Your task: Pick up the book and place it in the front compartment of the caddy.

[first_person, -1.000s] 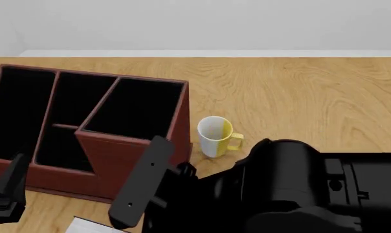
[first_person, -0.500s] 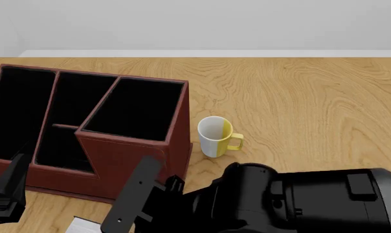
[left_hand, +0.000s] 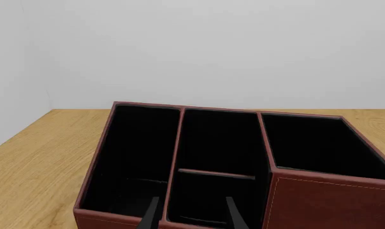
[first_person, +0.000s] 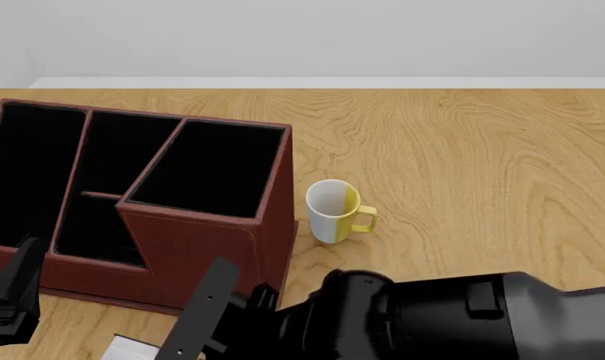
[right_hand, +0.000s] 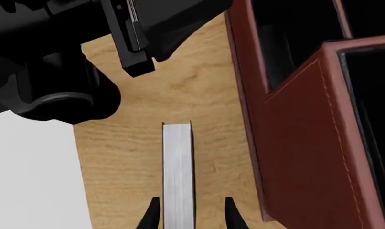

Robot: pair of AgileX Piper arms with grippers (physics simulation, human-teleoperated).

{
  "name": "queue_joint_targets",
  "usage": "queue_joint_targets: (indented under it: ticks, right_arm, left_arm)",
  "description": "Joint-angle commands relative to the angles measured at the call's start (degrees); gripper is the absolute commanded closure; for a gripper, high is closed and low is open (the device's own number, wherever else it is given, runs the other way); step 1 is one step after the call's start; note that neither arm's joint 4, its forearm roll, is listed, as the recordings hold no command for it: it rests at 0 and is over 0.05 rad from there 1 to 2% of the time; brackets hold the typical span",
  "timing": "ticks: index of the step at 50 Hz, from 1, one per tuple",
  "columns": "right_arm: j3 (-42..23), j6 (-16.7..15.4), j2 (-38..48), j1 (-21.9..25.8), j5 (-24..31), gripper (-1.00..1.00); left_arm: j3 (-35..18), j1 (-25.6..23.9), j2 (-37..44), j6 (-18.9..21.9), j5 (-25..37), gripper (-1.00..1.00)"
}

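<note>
Straddling the book (right_hand: 178, 171), right gripper (right_hand: 188, 213) is held apart for grasping; left gripper (left_hand: 188, 214) is parked apart.

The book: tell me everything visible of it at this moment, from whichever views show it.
The book shows mostly as a narrow white strip of page edges in the right wrist view, standing upright on the wooden table beside the caddy, apart from its wall. The right gripper has a fingertip on either side of the strip; contact cannot be told. In the front view only a pale corner peeks out at the bottom edge. Its cover is not visible.
</note>
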Motion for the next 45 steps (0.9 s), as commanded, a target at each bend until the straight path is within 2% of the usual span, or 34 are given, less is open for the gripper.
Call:
queue_joint_targets:
  ticks: [1, 8, 9, 23, 45]
  right_arm:
    - [0.2, 0.1, 1.6, 0.0, -1.1, -1.00]
    - [0.2, 0.2, 2.0, 0.4, -1.2, -1.00]
    - [0.2, 0.2, 1.9, 0.3, -1.2, 1.00]
    - [-1.0, -0.1, -0.5, 1.6, 1.3, 1.00]
    - [-9.1, -2.0, -9.8, 5.1, 14.8, 1.00]
  left_arm:
    - [0.0, 0.0, 0.0, 0.0, 0.0, -1.00]
    - [0.0, 0.0, 0.0, 0.0, 0.0, -1.00]
    - [0.0, 0.0, 0.0, 0.0, 0.0, -1.00]
    - [0.0, 0.0, 0.0, 0.0, 0.0, -1.00]
    - [0.0, 0.0, 0.0, 0.0, 0.0, -1.00]
